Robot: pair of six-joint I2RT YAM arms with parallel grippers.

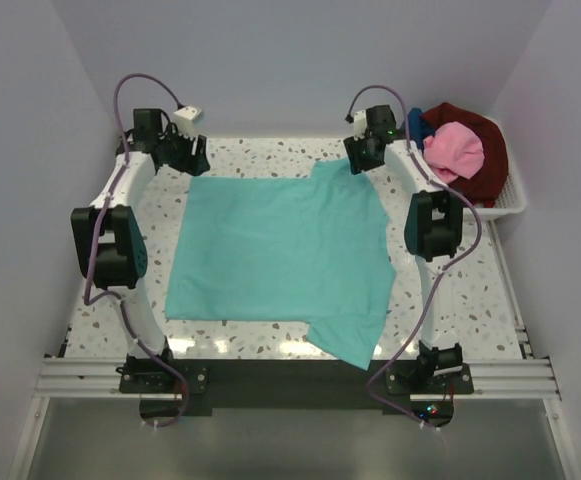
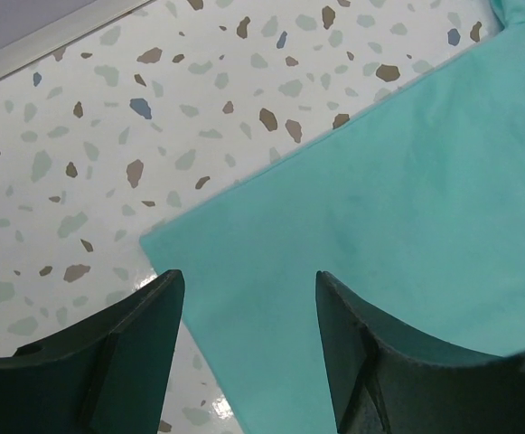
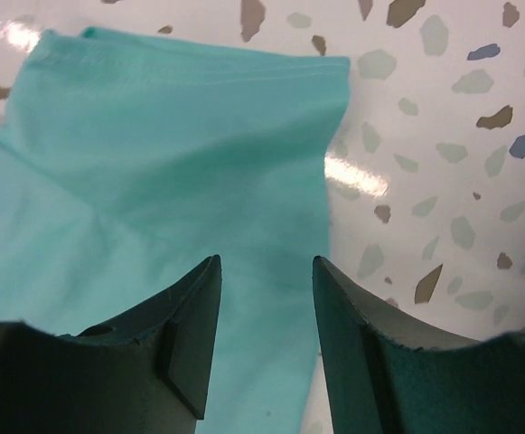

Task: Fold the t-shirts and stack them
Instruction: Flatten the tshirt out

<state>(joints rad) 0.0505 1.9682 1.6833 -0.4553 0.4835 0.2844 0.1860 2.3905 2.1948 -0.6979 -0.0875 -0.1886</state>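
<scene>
Teal t-shirt lies flat on the table, left hand and right hand parted, empty, over its far edge; closing too high could miss the cloth, skewing the fold.

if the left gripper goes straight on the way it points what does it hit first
Probably the teal shirt, near its corner: cloth shows between the open jaws of the left gripper in its wrist view. The table starts beside it, and depth is unclear.
</scene>
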